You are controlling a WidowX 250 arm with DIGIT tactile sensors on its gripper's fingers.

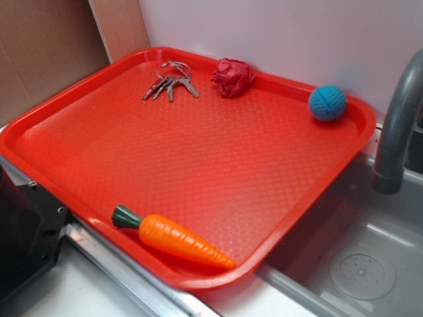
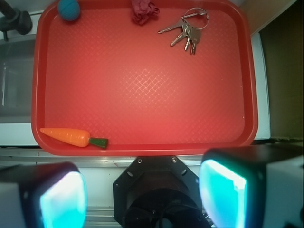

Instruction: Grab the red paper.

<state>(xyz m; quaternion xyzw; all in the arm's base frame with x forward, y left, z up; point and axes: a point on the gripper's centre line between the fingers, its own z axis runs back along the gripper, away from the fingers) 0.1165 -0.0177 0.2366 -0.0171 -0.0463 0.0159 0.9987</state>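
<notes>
Red paper (image 1: 232,76) (image 2: 144,10): crumpled dark-red wad, on the tray (image 1: 198,165) (image 2: 142,85) at its far edge, between the keys (image 1: 171,81) (image 2: 186,31) and the blue ball (image 1: 327,102) (image 2: 69,9).
Carrot (image 1: 173,238) (image 2: 73,137): near-edge corner, lying flat.
Gripper (image 2: 142,194): jaws spread apart, empty, hanging off the tray's near edge, well apart from the paper.

Tray (image 1: 198,165) lying partly over a sink basin (image 1: 370,264), faucet (image 1: 396,132) to its right. On the tray: keys (image 1: 170,80) and paper wad (image 1: 232,76) along the far edge, ball (image 1: 327,102) in the far right corner, toy carrot (image 1: 175,239) at the near edge.
</notes>
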